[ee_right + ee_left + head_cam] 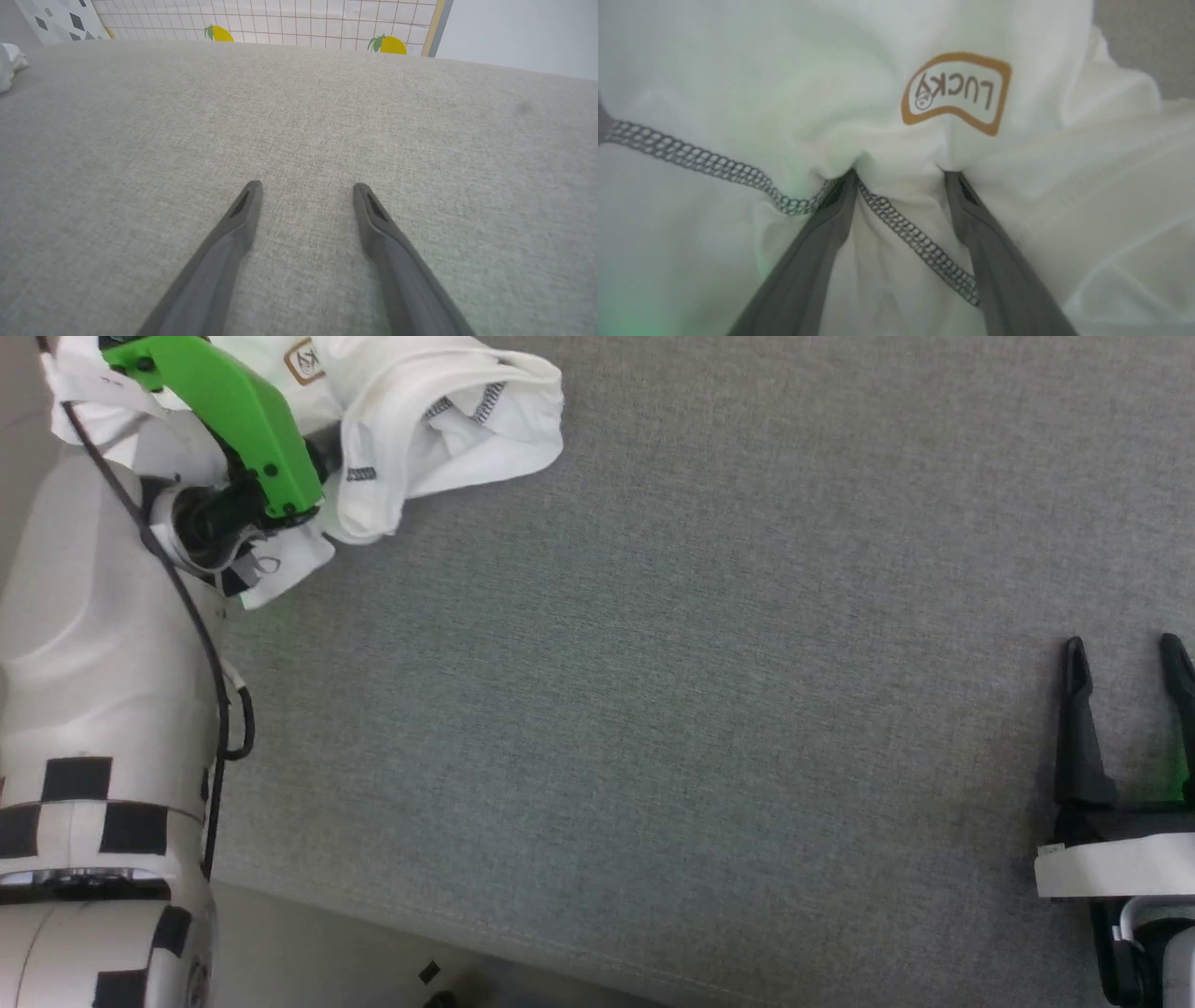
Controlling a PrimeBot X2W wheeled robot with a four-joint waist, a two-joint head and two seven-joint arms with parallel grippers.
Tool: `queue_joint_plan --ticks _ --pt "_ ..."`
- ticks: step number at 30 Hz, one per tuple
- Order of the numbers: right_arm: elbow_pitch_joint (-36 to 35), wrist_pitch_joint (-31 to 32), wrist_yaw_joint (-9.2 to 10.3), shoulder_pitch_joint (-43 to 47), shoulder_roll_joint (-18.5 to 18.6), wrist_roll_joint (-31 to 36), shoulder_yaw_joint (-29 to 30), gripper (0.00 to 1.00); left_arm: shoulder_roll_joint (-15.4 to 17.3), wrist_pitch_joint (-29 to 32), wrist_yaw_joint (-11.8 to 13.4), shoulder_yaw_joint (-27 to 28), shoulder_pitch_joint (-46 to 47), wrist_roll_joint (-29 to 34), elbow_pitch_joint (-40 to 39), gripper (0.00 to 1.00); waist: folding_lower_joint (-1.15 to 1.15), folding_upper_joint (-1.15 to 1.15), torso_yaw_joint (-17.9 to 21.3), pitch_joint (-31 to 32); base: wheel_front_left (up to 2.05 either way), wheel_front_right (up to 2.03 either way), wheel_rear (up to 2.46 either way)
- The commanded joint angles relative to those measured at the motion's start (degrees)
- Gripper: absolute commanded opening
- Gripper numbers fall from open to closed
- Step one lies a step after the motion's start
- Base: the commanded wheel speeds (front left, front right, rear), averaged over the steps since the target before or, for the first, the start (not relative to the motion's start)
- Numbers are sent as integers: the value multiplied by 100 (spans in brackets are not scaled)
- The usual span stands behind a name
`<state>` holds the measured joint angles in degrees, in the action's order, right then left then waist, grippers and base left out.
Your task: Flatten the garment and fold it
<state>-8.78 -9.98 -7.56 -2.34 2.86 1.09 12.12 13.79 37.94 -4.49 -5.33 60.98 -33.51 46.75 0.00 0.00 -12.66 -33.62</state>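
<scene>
Head view. Finds the shirt (420, 392) crumpled in a heap at the mat's (700, 663) far left corner, patch (303, 361) facing up and a dark seam (485, 403) showing inside a fold. Sets a green housing (243, 420) over the heap's left part, with the pale left arm (84, 644) and a black cable (201, 644) along the left edge. Places the right gripper (1123, 649) by the right edge, well apart from the shirt, fingers spread, nothing between them.

Left wrist view. Looks straight into white cloth (738, 93). Has the left gripper (899, 175) released, fingers (822, 224) apart, both tips pressed into the shirt, a small fold bulging between them but not pinched. Puts the "LUCKY" patch (955, 91) just past the tips, upside down. Runs the zigzag seam (705, 161) from the left edge down between the fingers.

Right wrist view. Holds the right gripper (306, 186) spread over bare mat (299, 116), gripping nothing. Cannot tell whether the tips touch the mat. Keeps a white bit of shirt (5, 65) at the far left edge. Ends beyond the far edge in a gridded wall (303, 18) with two lemon prints (219, 33).
</scene>
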Motion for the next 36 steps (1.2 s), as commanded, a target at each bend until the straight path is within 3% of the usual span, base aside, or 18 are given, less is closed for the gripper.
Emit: queue_joint_plan --ticks 1,5,10,15,23,29,36 --pt "-9 42 8 -56 1 56 48 100 -130 -59 15 -34 -265 -5 112 0 0 0 20 -95 0 0 0" --pt "18 62 8 -54 1 55 60 100 -93 -804 92 124 -310 2 15 0 0 0 -37 1 0 0 0" --pt "234 -13 8 -45 1 -28 -5 100 106 -2177 293 318 -217 219 -109 0 0 0 -71 379 0 0 0" --pt "609 -151 8 -44 1 -174 -77 100 182 -2920 135 364 145 261 -269 0 0 0 -49 957 0 0 0" --pt "1264 -380 8 -24 1 -487 -236 100 180 -3240 -238 -225 1173 432 -827 0 0 0 290 1973 0 0 0" --pt "1677 -474 8 22 1 -705 -388 100 -124 -3132 -295 -834 1796 109 -1185 0 0 0 803 2583 0 0 0" --pt "1848 -498 8 81 1 -853 -446 100 -447 -3109 -298 -1429 1704 -505 -1344 0 0 0 1340 2878 0 0 0"
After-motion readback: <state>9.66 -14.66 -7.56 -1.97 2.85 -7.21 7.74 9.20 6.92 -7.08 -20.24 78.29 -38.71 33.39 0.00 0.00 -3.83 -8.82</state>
